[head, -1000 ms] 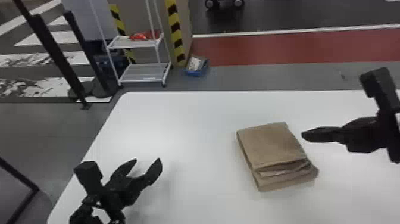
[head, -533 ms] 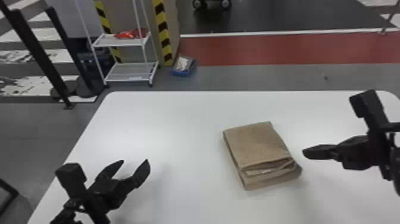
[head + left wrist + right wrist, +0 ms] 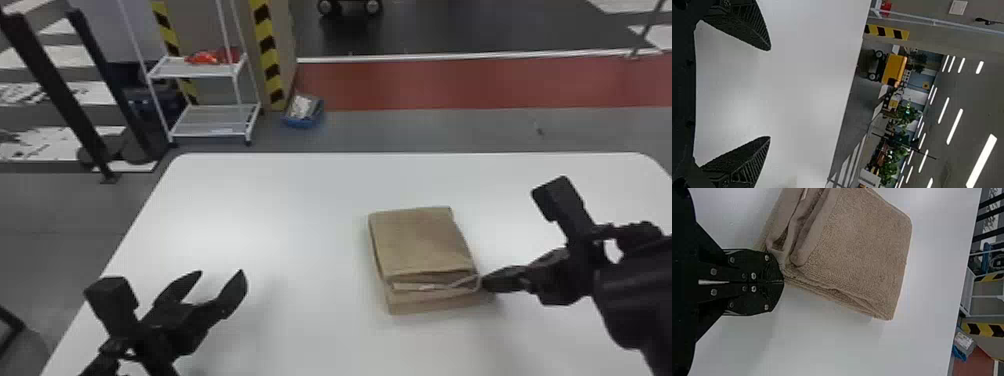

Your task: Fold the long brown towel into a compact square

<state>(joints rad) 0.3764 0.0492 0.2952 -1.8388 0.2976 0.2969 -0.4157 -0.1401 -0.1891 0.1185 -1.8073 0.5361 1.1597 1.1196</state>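
And the brown towel (image 3: 417, 242) is a compact, layered packet on the white table (image 3: 300, 200), folding looks nearly done! | Remaining, I'd say: tidy those loose near-side layers | Right gripper (image 3: 782, 282) closed up at the towel's near right corner, no cloth visible between | Left gripper (image 3: 770, 93) wide, empty, well left of towel | Towel lettering: none legible

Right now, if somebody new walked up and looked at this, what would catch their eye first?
Probably the folded brown towel, a thick layered bundle right of the middle of the white table. Next, the right pincer, shut, its tips right at the towel's near right corner. Then perhaps the left pincer, spread open over the table's near left part.
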